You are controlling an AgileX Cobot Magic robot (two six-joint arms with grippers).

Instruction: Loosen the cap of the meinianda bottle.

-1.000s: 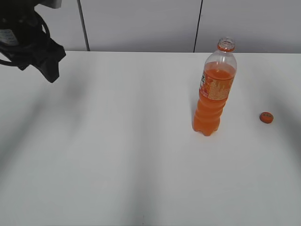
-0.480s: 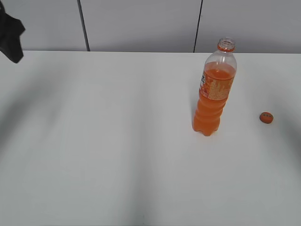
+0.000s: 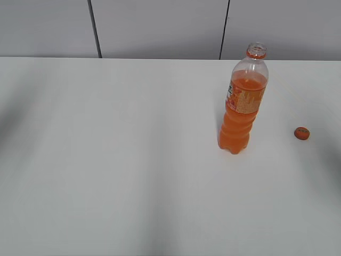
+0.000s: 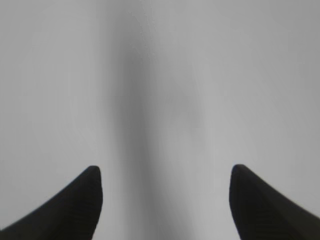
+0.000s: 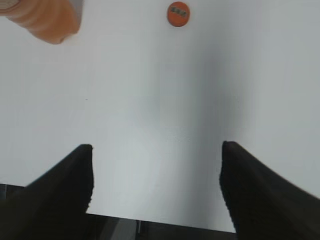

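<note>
The meinianda bottle [image 3: 242,104] stands upright on the white table [image 3: 133,160], right of centre, with its mouth open and no cap on it. The small orange cap [image 3: 301,133] lies on the table to the bottle's right, apart from it. In the right wrist view the cap [image 5: 178,13] lies at the top and the bottle's base [image 5: 45,17] shows at the top left. My right gripper [image 5: 156,147] is open and empty, well short of the cap. My left gripper [image 4: 165,170] is open and empty over bare table. Neither gripper shows in the exterior view.
A grey panelled wall [image 3: 160,26] runs behind the table's back edge. The table's front edge [image 5: 160,225] shows just under my right gripper's fingers.
The left arm, seen at the upper left a second ago, has drawn back to the left and is out of the exterior view. The bottle and cap have not moved.
</note>
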